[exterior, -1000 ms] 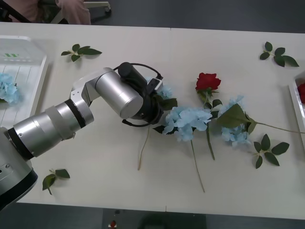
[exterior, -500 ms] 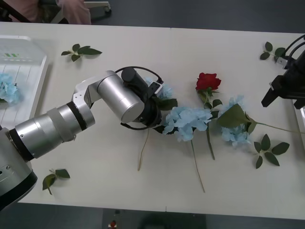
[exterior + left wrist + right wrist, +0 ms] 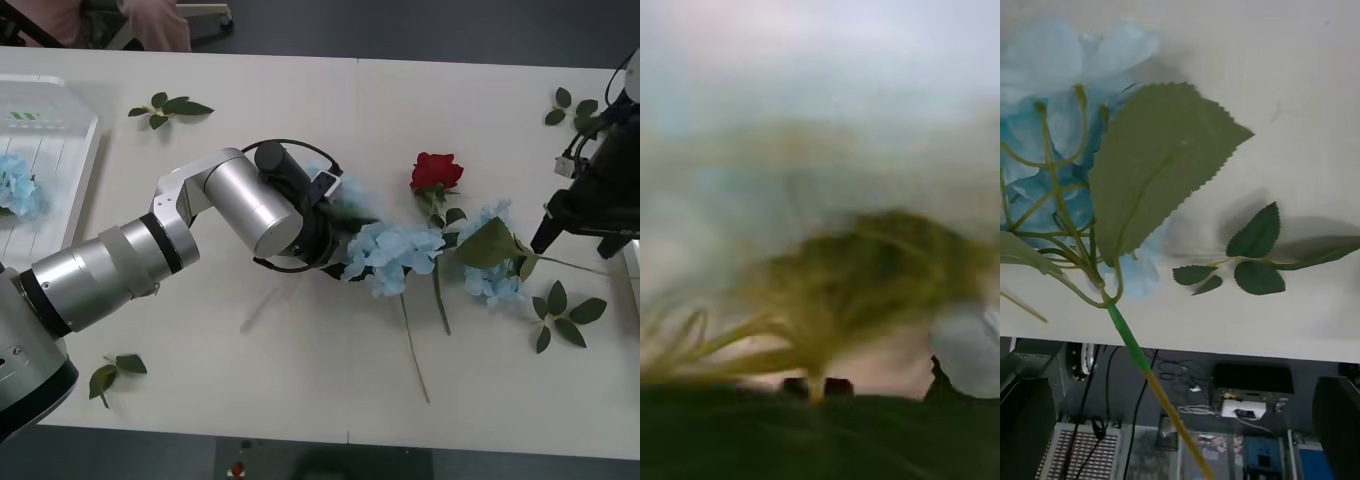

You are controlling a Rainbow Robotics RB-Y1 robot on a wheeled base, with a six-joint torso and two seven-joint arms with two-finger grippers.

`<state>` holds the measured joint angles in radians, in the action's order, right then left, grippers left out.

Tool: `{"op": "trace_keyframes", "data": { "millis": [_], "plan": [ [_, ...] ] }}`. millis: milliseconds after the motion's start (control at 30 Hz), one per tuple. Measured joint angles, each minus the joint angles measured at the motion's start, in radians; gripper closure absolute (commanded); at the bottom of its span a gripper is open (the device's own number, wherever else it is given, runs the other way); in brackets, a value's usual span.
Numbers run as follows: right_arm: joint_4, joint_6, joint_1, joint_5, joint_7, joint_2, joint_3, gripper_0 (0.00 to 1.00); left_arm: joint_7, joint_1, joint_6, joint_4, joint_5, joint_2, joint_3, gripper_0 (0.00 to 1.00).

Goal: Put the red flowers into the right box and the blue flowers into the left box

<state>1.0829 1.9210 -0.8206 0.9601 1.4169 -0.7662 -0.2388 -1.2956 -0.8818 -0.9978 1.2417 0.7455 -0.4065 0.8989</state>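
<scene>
Gently, toward the left box [image 3: 70, 115], lift the blue flower [image 3: 345, 190], mid-table and clenched by its stem in the left gripper [image 3: 816, 388], clear of the other blooms [image 3: 395, 250], leaving the right-hand blue flower to the right gripper [image 3: 575, 240], jaws released.

A blue flower [image 3: 1060, 135] lies beside a leaf sprig [image 3: 1255, 259].

Even bright light, blurred wrist close-up

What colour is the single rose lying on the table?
Deep red: the rose shows best in the front view.
</scene>
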Motion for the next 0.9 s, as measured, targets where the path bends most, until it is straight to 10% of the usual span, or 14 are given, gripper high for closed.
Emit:
{"op": "trace_keyframes", "data": {
  "millis": [133,533,667,900],
  "plan": [
    [-0.006,0.000,0.000,-0.001,0.000,0.026,0.000,0.01,0.000,0.000,0.000,-0.001,0.000,0.000,0.000,1.00],
    [-0.049,0.000,0.000,-0.002,0.000,0.043,-0.031,0.46,0.000,-0.001,-0.103,0.070,0.059,-0.041,-0.056,1.00],
    [-0.080,0.000,0.000,-0.003,0.000,0.043,-0.050,0.99,0.000,-0.017,-0.248,0.229,0.202,-0.141,-0.147,1.00],
    [-0.095,0.000,0.000,-0.003,0.001,0.043,-0.051,1.00,0.000,-0.029,-0.555,0.478,0.369,-0.363,-0.396,1.00]
  ]
}}
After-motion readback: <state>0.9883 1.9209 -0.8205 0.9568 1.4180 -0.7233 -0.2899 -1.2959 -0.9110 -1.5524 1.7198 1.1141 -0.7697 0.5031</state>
